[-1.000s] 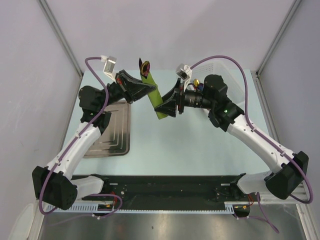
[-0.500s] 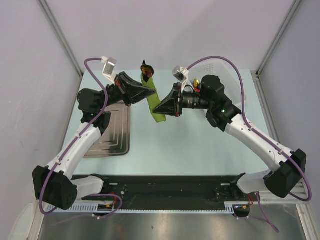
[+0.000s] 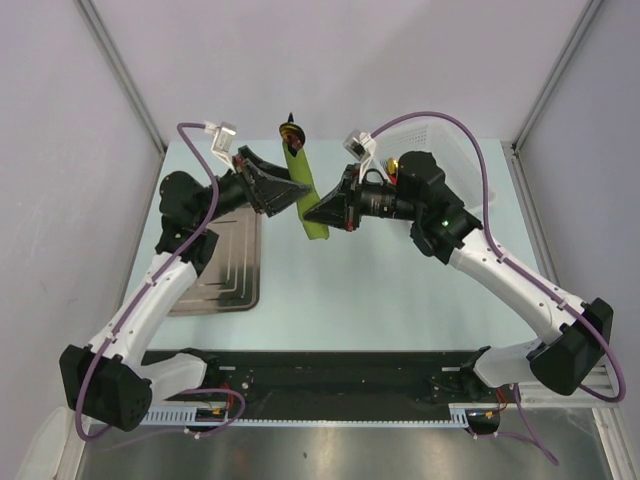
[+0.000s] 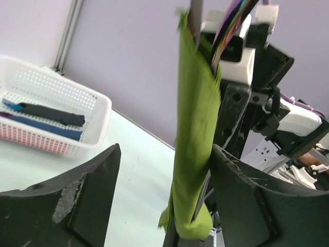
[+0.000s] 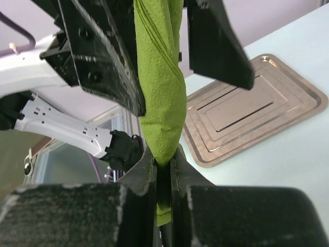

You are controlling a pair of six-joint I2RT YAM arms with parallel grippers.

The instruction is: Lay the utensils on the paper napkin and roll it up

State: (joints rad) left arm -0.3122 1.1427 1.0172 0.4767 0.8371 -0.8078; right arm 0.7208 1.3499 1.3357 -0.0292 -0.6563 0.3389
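Observation:
The paper napkin is a rolled olive-green tube held up in the air, nearly upright. My right gripper is shut on the roll's lower end. My left gripper stands open around the middle of the roll; one finger is close against it and the other is well apart. The utensils are wrapped inside. A dark tip and some colourful ends poke out of the top end.
A silver metal tray lies on the table at the left, under the left arm. A white perforated basket with dark items stands at the back right. Walls close in on both sides.
My left gripper has opened and let go of the roll. My right gripper has shut on its lower end. The roll has swung a little more upright.

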